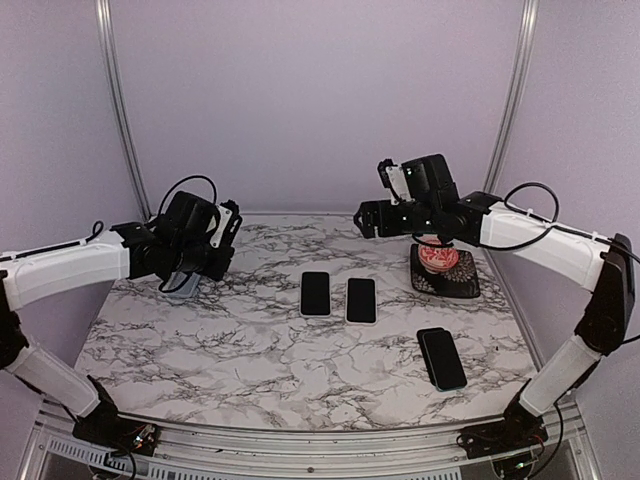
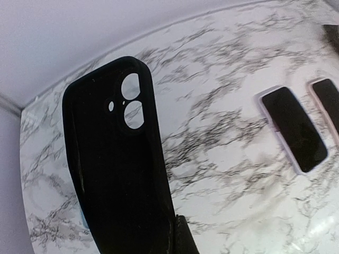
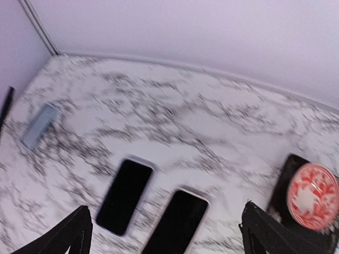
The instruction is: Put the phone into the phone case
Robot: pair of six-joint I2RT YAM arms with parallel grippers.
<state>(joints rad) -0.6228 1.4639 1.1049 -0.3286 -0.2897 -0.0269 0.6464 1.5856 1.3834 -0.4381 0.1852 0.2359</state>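
My left gripper (image 1: 192, 262) hovers over the table's left side, shut on a black phone case (image 2: 114, 174). The case has camera cut-outs and fills the left of the left wrist view; one finger (image 2: 186, 241) presses its right edge. Two phones with dark screens and pale rims lie side by side mid-table: the left phone (image 1: 315, 293) (image 2: 294, 128) (image 3: 124, 196) and the right phone (image 1: 361, 300) (image 3: 179, 222). My right gripper (image 1: 372, 218) (image 3: 167, 233) is open and empty, held high above the back right, looking down on both phones.
A grey-blue flat item (image 1: 183, 287) (image 3: 38, 125) lies on the table under my left gripper. A black patterned plate with a red-and-white round bowl (image 1: 438, 258) (image 3: 311, 194) lies at the back right. Another dark phone-shaped item (image 1: 441, 358) lies front right.
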